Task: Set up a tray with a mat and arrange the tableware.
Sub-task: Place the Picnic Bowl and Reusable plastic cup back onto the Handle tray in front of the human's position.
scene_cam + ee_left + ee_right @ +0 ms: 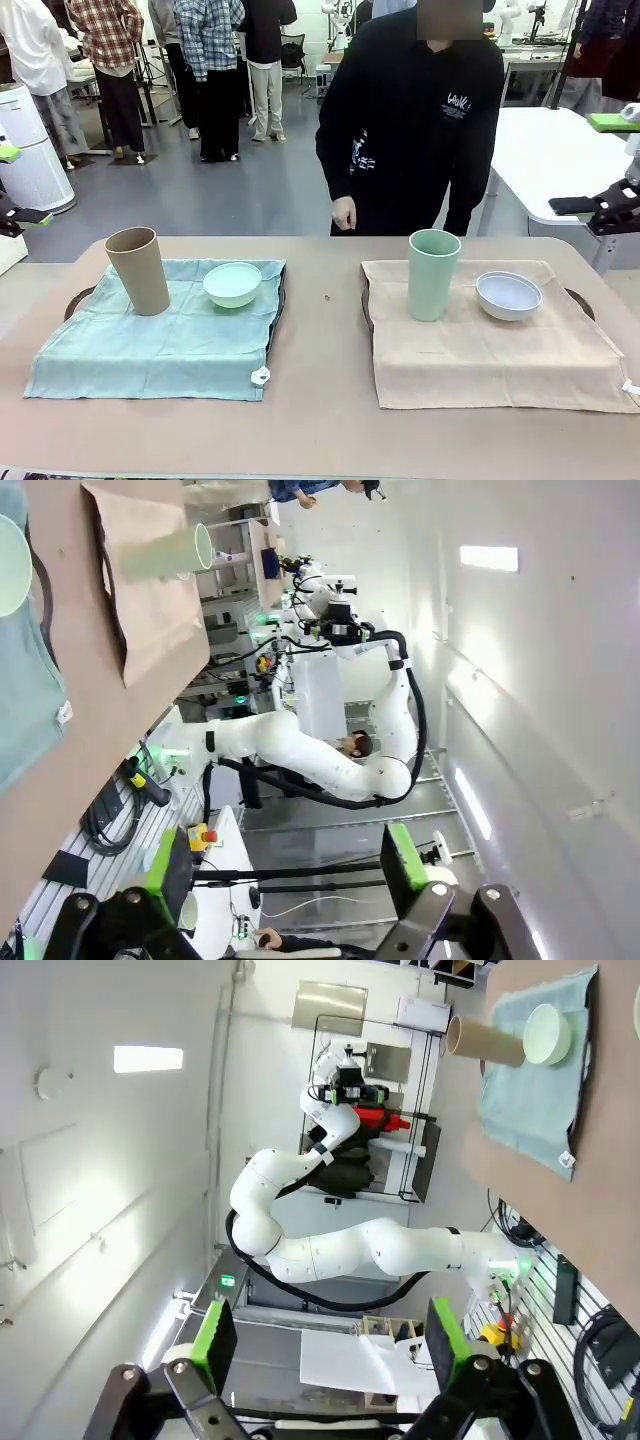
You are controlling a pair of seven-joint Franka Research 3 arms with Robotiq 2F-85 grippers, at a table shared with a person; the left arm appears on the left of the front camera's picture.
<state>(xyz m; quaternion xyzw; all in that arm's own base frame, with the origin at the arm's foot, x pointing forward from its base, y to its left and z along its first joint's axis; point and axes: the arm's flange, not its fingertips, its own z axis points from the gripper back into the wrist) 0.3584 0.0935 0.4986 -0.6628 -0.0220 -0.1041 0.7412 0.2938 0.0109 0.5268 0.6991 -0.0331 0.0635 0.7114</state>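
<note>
**Trays laid, arms parked wide**

Both grippers, left (285, 880) and right (328, 1345), stood released, grasping nothing. Lower left: tan cup (138, 270) and mint bowl (232, 284) on the teal mat (120, 350). Right of centre: sage cup (433, 274) and whitish bowl (508, 295) on the beige mat (480, 360). The tall cups looked tippable if a mat got snagged.

Person in black top (415, 120) at far side; white table (560, 150) behind.

Matt plastic cups (139, 270) and bowls (232, 284) on soft, creased cloth mats (150, 345).
</note>
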